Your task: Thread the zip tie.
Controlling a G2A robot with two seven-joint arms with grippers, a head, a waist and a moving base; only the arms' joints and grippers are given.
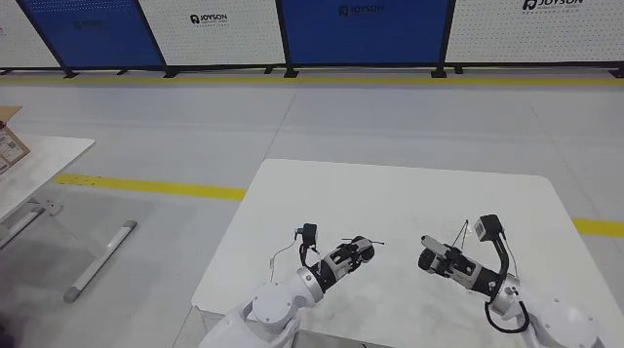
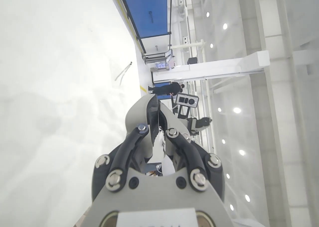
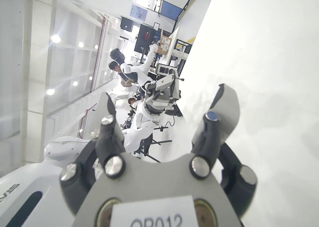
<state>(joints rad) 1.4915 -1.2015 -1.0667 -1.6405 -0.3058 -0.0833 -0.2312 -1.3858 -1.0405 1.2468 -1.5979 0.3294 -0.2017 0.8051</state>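
My left gripper point(image 1: 364, 248) is near the front of the white table point(image 1: 390, 192), shut on a thin black zip tie point(image 1: 373, 242). In the left wrist view the zip tie's strip point(image 2: 158, 117) stands edge-on between the closed fingers point(image 2: 139, 111). In the right wrist view its short end point(image 3: 180, 79) sticks out of that gripper. My right gripper point(image 1: 425, 252) faces the left one across a small gap, and its jaws stand open and empty point(image 3: 165, 96). A second thin strip with a small head point(image 2: 123, 73) point(image 1: 461, 233) lies on the table by the right arm.
The table's far half is bare white surface. Beyond its edge lie grey floor with a yellow line point(image 1: 146, 186), blue and white partition panels point(image 1: 361, 7), and another table point(image 1: 39, 168) at the left.
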